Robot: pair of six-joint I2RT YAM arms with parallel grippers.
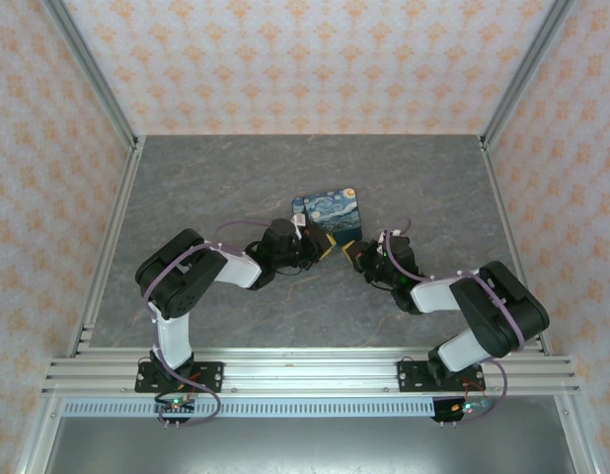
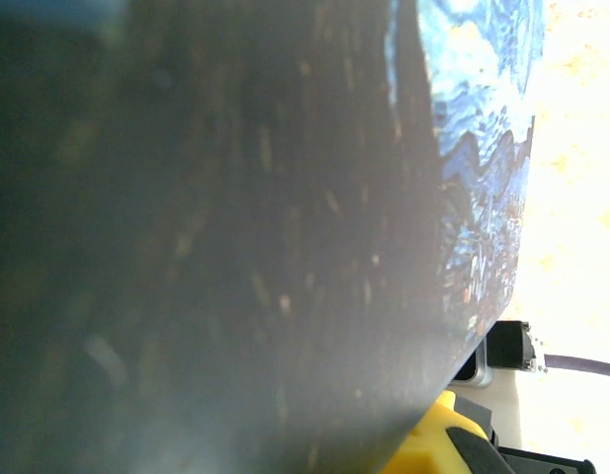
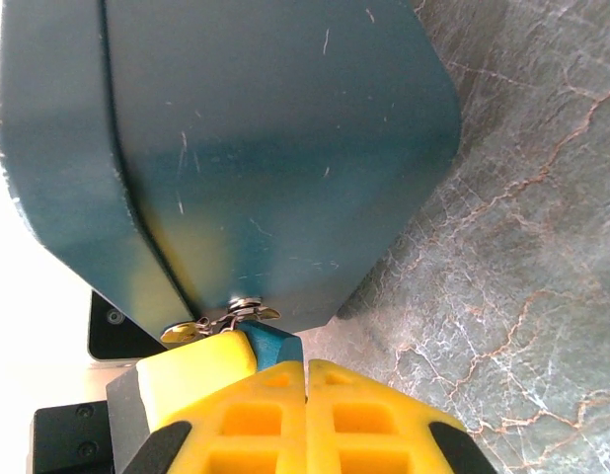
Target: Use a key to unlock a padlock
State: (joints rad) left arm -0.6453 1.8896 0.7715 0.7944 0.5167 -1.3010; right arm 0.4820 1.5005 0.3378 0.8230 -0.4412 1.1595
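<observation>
Places the clasp (image 3: 248,308) at the tin's (image 3: 285,148) lower edge — just ahead of the right fingers (image 3: 315,380), slightly left, lying crosswise; reads those fingers as pressed shut, nothing visible between; takes the left fingers (image 1: 305,244) as shut too — grip unclear; favours the right arm.

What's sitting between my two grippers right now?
The starry-night tin. In the top view, its near edge sits between the left gripper and the right gripper, with both close against it.
</observation>
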